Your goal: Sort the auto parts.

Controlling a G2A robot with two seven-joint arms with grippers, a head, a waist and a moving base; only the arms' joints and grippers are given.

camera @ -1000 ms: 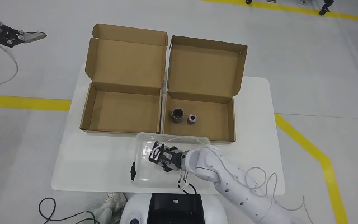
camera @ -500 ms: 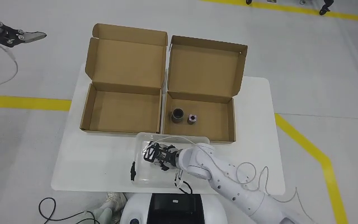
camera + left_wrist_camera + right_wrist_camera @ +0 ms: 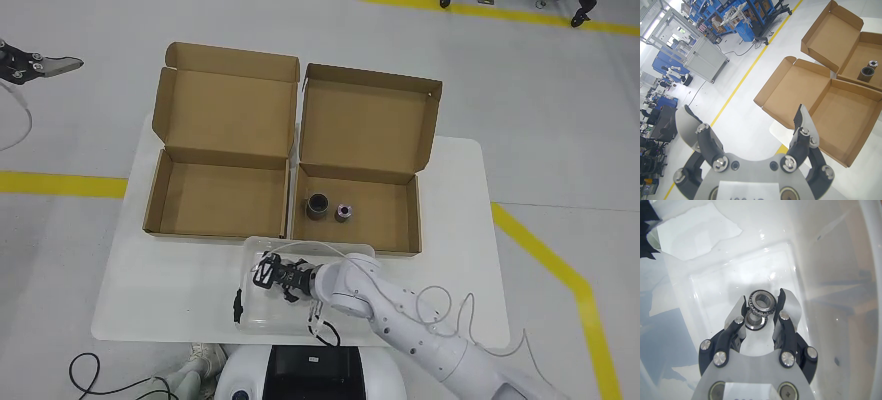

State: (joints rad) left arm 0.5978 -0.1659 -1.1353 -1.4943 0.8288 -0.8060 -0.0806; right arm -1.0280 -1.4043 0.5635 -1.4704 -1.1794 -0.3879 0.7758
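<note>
A clear plastic bin (image 3: 258, 305) stands at the table's front edge with my right gripper (image 3: 270, 272) inside it. In the right wrist view my right gripper (image 3: 762, 303) is closing on a steel roller bearing (image 3: 762, 302), tilted between the fingertips. A second bearing (image 3: 755, 323) lies on the bin floor just under it. Behind the bin, the right cardboard box (image 3: 385, 215) holds a dark cylinder (image 3: 317, 206) and a small ring part (image 3: 343, 211). The left cardboard box (image 3: 215, 200) has nothing in it. My left gripper (image 3: 743, 109) hangs open over the floor, left of the table (image 3: 35, 66).
Both boxes have their lids standing open toward the far side. The white table (image 3: 460, 250) has bare room to the right of the boxes and bin. A torn white paper label (image 3: 702, 234) sticks to the bin wall.
My right gripper has shifted a little to the left inside the bin. The left arm and the parts in the right box have stayed put.
</note>
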